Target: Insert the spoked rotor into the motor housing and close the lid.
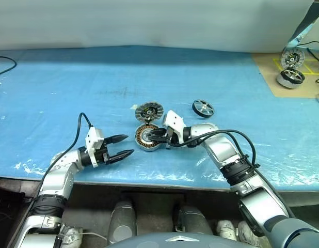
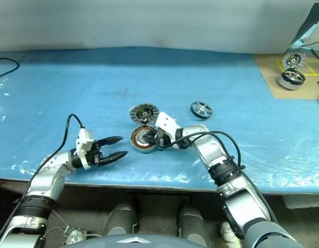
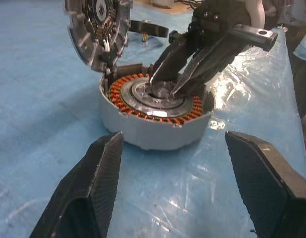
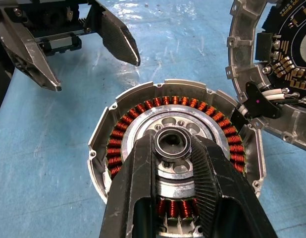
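The motor housing (image 1: 147, 138), a silver cup with copper windings, sits on the blue sheet near the front edge. My right gripper (image 4: 173, 144) reaches into it from the right, shut on the pale hub's centre ring (image 3: 162, 90). The lid (image 1: 149, 110) stands tilted just behind the housing, its segmented face showing, and wires join it to the housing (image 4: 264, 101). The spoked rotor (image 1: 203, 108), black-rimmed with silver spokes, lies farther back to the right, apart from both grippers. My left gripper (image 1: 129, 145) hovers open a short way left of the housing, pointing at it with nothing between its fingers.
A brown board at the back right carries one other motor, its lid standing open behind it. A black cable (image 1: 4, 64) lies at the far left. The table's front edge (image 1: 149, 182) runs just below both grippers. Open blue sheet spreads behind and to the left.
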{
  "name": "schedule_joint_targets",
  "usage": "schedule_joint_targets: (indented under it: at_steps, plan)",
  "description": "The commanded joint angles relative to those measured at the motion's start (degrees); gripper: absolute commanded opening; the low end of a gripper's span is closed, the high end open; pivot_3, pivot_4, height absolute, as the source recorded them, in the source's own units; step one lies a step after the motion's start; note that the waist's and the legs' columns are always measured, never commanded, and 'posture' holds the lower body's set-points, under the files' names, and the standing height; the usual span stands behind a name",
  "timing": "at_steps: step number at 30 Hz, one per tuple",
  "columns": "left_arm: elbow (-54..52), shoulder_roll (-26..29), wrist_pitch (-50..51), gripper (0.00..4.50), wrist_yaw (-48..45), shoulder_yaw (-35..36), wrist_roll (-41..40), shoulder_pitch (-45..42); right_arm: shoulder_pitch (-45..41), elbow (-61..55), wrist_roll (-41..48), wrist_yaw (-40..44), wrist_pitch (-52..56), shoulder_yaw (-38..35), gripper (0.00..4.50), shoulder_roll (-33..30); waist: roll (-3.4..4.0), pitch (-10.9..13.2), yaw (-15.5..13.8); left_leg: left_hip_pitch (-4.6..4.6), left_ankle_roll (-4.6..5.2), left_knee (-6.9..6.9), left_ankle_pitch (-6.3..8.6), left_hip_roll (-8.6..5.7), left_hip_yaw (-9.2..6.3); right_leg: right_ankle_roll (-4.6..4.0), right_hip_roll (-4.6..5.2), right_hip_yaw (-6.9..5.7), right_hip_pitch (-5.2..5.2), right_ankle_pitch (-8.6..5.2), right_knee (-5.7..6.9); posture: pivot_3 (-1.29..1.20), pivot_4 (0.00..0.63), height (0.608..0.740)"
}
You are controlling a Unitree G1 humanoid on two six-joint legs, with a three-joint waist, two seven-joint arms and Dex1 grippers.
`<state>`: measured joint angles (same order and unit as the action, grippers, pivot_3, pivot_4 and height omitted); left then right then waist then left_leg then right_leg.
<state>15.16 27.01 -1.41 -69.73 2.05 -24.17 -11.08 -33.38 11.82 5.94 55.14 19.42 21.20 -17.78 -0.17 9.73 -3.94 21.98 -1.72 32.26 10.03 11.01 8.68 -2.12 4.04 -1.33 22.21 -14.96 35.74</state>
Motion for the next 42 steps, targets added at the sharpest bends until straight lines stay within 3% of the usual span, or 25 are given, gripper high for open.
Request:
schedule_joint_targets:
  at_steps: [1, 25, 31, 40, 42]
  plan:
    - [-0.9, -0.4, -1.2, 3.45, 0.1, -0.1, 0.3, -0.1, -1.6, -0.2, 0.5, 0.3, -0.6, -1.0, 0.66, 0.6, 0.0, 0.0, 0.0, 0.0, 0.0, 0.0, 0.0, 0.0, 0.0, 0.0, 0.0, 0.0, 0.0, 0.0, 0.0, 0.0, 0.15, 0.74]
    - [0.4, 0.3, -1.2, 3.45, -1.2, 0.0, 0.9, -1.1, -0.8, 2.2, -1.3, -0.5, -1.1, -0.6, 0.66, 0.2, 0.0, 0.0, 0.0, -0.01, 0.02, 0.0, -0.01, 0.01, 0.01, -0.01, 0.0, 0.0, -0.01, 0.01, 0.0, 0.0, 0.15, 0.74]
    - [0.1, -0.1, -0.9, 3.45, -0.3, -0.5, 1.4, -1.0, 0.1, 0.0, -0.1, 1.5, 0.5, -1.1, 2.73, -1.0, 0.0, 0.0, 0.0, -0.03, 0.03, 0.01, -0.01, 0.01, 0.01, -0.01, 0.0, 0.0, -0.03, 0.01, 0.0, 0.0, 0.15, 0.74]
    - [0.9, 0.2, -1.7, 3.45, -1.0, -0.3, 1.2, -0.5, -2.5, -3.5, 7.2, 1.7, 6.6, -6.8, 2.73, 1.3, 0.0, 0.0, -0.1, 0.01, 0.05, 0.0, -0.02, 0.02, 0.01, -0.02, 0.0, 0.0, 0.01, 0.01, 0.0, 0.0, 0.15, 0.74]
    - [0.7, 0.5, -1.7, 3.45, -1.2, -0.1, 1.0, -0.3, -2.7, -3.8, 7.9, 1.3, 7.1, -7.5, 2.36, 1.7, 0.0, 0.0, -0.1, 0.03, 0.06, 0.0, -0.02, 0.02, 0.01, -0.02, 0.0, 0.0, 0.03, 0.01, 0.0, 0.0, 0.15, 0.74]
